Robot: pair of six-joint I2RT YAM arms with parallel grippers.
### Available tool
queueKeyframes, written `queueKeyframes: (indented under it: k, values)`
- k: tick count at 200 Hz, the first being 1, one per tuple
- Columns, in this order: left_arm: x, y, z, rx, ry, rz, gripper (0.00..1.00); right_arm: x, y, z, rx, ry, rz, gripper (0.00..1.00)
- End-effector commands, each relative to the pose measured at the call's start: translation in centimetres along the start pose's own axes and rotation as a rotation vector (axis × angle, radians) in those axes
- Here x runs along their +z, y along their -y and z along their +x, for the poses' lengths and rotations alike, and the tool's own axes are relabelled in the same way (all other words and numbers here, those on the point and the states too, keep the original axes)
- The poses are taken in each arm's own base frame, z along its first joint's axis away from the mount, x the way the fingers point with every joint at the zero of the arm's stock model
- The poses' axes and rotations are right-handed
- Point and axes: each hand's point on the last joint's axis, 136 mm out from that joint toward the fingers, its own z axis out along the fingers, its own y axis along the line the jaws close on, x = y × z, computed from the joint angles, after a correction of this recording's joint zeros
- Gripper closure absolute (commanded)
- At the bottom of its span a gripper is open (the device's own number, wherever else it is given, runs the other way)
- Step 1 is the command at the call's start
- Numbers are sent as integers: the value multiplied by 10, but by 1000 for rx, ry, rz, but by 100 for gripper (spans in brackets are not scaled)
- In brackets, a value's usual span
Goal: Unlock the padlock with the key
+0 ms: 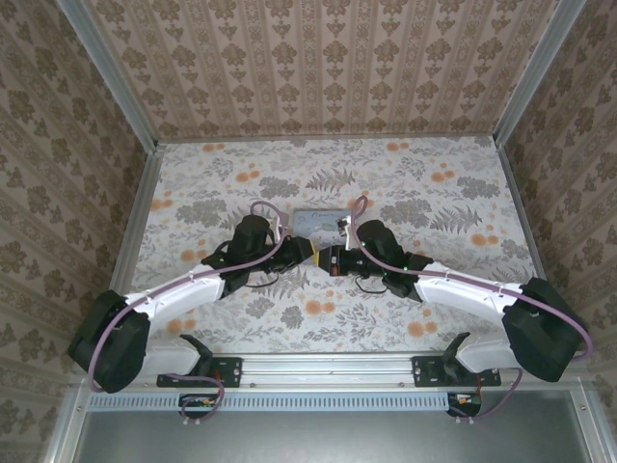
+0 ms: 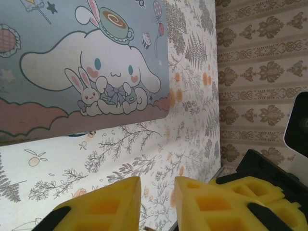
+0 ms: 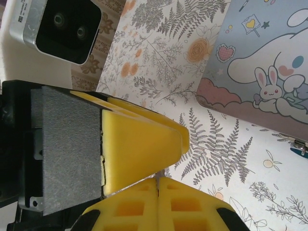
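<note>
Nearest the camera, both arms were bolted to a metal rail (image 1: 328, 367) at the front edge of the flowered table (image 1: 453, 193). From there they reached inward and forward until their heads met over the middle of the table.

The right gripper (image 3: 158, 183) had its yellow fingers (image 3: 192, 207) pressed flat together, with only a thin seam between them. Whether the key sat in that pinch could not be told.

Just beside and above those tips hung the left gripper (image 2: 157, 185). One of its yellow fingers (image 3: 139, 142) pointed like a wedge towards them, backed by a grey pad on a black body. In its own wrist view the left fingers stood slightly apart. The gap between them was narrow and nothing could be seen in it, only the table behind. The left wrist camera (image 3: 62, 24) sat above, a white housing with a dark face.

Just beyond the two grippers a pastel tin (image 1: 318, 220) lay flat on the table, its lid showing a white long-eared cartoon dog and a small rabbit. The padlock (image 3: 298, 147) lay on the table just beside the tin's near edge. It was a small blue and silvery bit cut off by the edge of the right wrist view, too small to show whether its shackle was closed.

Past the tin the table ran on to patterned wallpaper walls (image 1: 318, 58) that closed in the back and both sides.
</note>
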Motion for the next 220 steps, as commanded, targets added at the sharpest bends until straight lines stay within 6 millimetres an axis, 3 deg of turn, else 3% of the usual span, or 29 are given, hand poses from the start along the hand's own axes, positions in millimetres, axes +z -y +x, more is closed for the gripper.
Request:
queueKeyframes:
  k: [1, 43, 69, 88, 106, 150, 220]
  values:
    - [2, 15, -6, 27, 16, 35, 81, 1, -1, -2, 12, 7, -23, 100]
    - [3, 15, -6, 28, 16, 31, 100, 1, 0, 0, 16, 7, -23, 100]
    - [3, 17, -6, 33, 17, 33, 100, -2, -2, -3, 15, 17, -37, 100]
    - [2, 22, -9, 57, 20, 32, 100, -15, 8, -12, 45, 78, -21, 60]
    - [-1, 29, -14, 99, 29, 38, 100, -32, 17, -19, 74, 129, -18, 46]
    - [-10, 66, -33, 283, 103, 149, 100, -59, 22, -37, 125, 232, -90, 43]
    - [-20, 111, -62, 484, 257, 274, 100, -75, -19, -90, 190, 419, -324, 41]
